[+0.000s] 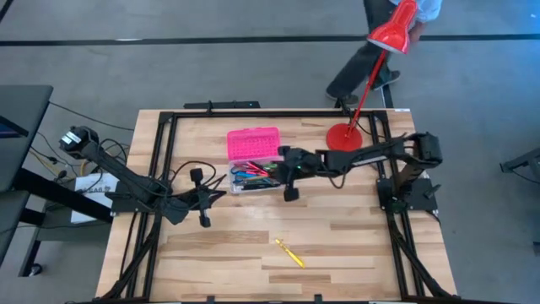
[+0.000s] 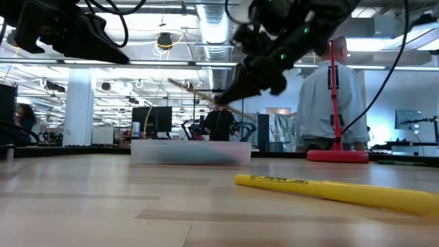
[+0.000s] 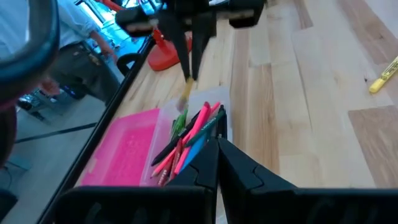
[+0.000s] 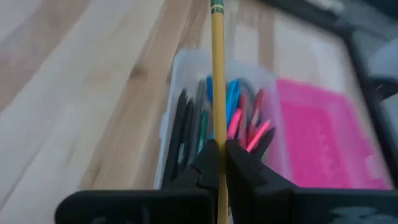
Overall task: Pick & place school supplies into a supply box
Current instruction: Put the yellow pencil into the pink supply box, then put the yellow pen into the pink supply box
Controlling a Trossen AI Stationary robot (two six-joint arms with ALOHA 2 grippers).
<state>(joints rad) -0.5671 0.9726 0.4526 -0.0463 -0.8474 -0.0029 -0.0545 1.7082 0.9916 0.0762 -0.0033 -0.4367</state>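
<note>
the right end effector [image 4: 217, 163] is clamped on a yellow pencil [image 4: 217, 74], gripping it partway along its shaft so the long end sticks out ahead of the fingers. it hangs over the clear base of the supply box [image 1: 253, 179], and in the right wrist view the pencil runs along the length of the tray rather than across it, which looks chosen so it can drop in flat beside the pens already there. in the low view the pencil [image 2: 206, 98] is tilted and held well above the box [image 2: 191, 151], not touching it, so i judge the carry is nearly done and the release is still to come.

the box sits open on the tabletop [image 1: 337, 245], its pink lid [image 1: 252, 142] folded back flat on the far side, leaving the tray fully exposed from above. inside lie several supplies [image 3: 193, 134] in pink, blue, green and black, roughly parallel.

one yellow marker [image 1: 289, 252] lies on the tabletop well apart from the box, toward the near edge; it looks like the last loose piece.

the left end effector [image 1: 203, 196] waits with its fingers closed and empty, just beside the box's left end, raised and clear of the right arm's path. a red lamp [image 1: 344, 135] stands behind the box, and a person [image 2: 328, 103] stands beyond the tabletop.
</note>
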